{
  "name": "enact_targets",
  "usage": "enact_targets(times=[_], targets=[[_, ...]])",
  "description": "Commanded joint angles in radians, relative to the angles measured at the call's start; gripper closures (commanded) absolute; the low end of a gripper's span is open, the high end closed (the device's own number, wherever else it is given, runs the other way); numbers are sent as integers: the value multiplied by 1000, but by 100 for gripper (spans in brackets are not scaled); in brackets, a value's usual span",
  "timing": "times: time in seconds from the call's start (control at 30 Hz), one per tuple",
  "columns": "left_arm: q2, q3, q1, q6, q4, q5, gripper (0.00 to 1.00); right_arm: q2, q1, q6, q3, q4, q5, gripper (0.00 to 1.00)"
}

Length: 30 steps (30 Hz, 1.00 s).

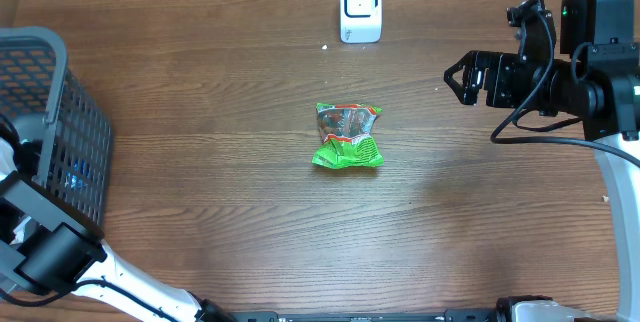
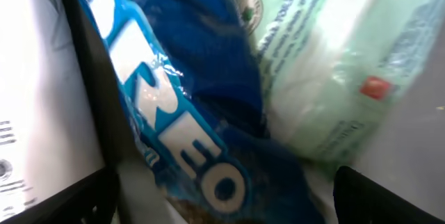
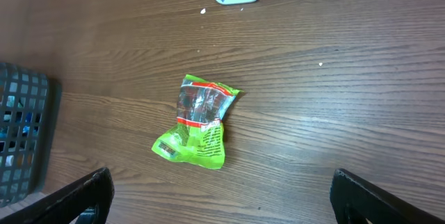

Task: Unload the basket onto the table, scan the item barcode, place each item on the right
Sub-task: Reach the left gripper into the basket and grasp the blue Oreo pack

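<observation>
Jaws, right gripper (image 1: 458, 79): spread wide, empty, over the right side of the desk (image 1: 200, 82), well apart from the bag.
Jaws, left gripper (image 2: 222, 200): spread wide, down in the basket (image 1: 60, 112), close over an Oreo pack (image 2: 188, 133) and a pale green pack (image 2: 327, 78).
Green snack bag (image 1: 348, 135): lies crumpled mid-desk, untouched.
Barcode scanner (image 1: 360, 8): white, upright at the far edge.
Basket: grey mesh, far left.
</observation>
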Motion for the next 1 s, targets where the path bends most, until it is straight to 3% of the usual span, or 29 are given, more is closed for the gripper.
enact_targets(times=[0.0,0.23,0.43,0.77,0.9,0.97], targets=[[11,-37,-6,-13,15,-24,12,-4,3,0,21,1,-6,0],[11,-48,-6,-9,15,-24,19,-4,3,0,21,0,-6,0],[11,-79,-7,-9,15,-23,34,-4,3,0,21,0,-6,0],[11,-92,-7,-10,-12,-22,74,-4,3,0,21,1,-6,0],[11,-92,-7,-10,-15,-16,96,-4,3,0,21,1,-6,0],[11,-92,-6,-10,-15,-11,96,-4,3,0,21,5,-6,0]])
